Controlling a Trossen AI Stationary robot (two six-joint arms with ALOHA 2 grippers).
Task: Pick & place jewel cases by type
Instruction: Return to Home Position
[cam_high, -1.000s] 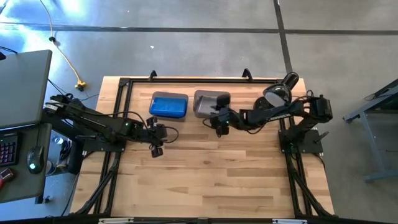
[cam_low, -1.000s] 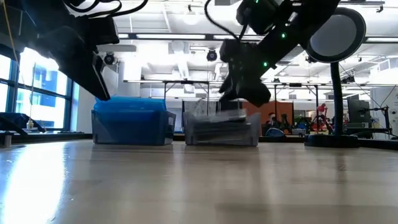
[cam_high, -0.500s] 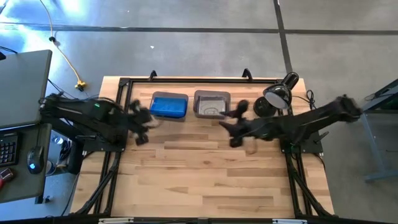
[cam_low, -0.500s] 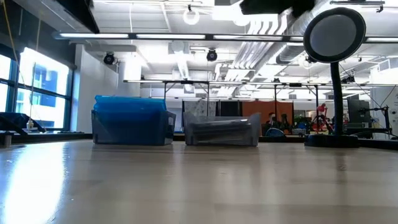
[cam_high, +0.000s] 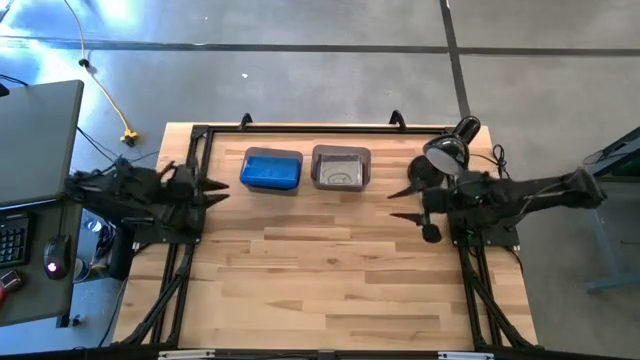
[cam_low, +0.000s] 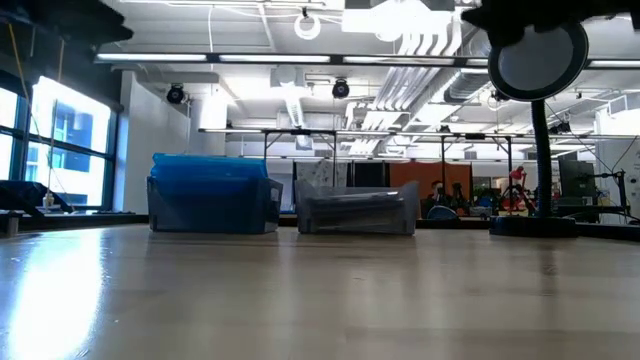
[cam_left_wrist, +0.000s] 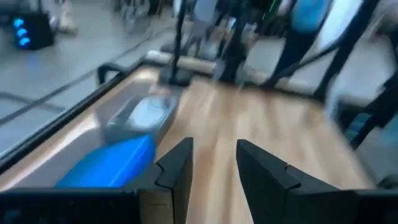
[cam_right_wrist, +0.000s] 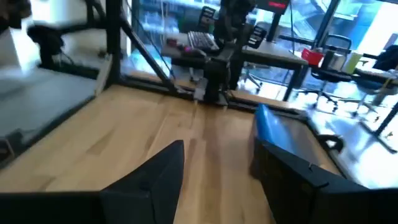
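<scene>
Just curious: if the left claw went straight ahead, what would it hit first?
Probably nothing close: the left gripper points across bare table, passing beside the blue bin. Farther on, likely the right gripper, though depth is unclear.

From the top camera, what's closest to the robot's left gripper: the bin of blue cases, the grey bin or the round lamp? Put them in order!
From the left gripper, at the table's left edge:
1. Bin of blue cases, on the left, nearest.
2. Grey bin, beside it, near the middle.
3. Round lamp, far right, farthest.
</scene>
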